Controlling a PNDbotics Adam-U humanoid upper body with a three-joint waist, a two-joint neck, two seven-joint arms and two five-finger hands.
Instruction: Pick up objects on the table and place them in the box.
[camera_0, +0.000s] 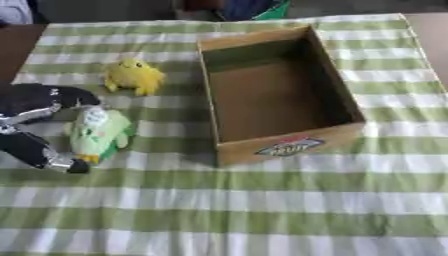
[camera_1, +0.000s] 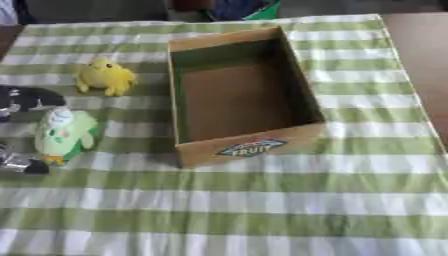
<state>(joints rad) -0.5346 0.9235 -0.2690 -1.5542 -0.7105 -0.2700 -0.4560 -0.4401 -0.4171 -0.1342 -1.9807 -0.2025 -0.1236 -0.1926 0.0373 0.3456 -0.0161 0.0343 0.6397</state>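
Box (camera_0: 278, 95), brown card with a "FRUIT" label on its near wall, sits open and hollow on the checked cloth (camera_0: 262, 200) of the counter, right of centre in the left eye view. A yellow toy (camera_0: 134, 76) lies well left of it, toward the far side. Nearer lies a green toy (camera_0: 99, 131), and the left hand (camera_0: 35, 125) reaches in from the left edge with fingers spread either side of it, one above, one below; whether they touch it cannot be told.

Right eye view: the box (camera_1: 241, 92) appears the same, the green toy (camera_1: 64, 132) beside the hand (camera_1: 22, 100), mostly cut off by the edge.
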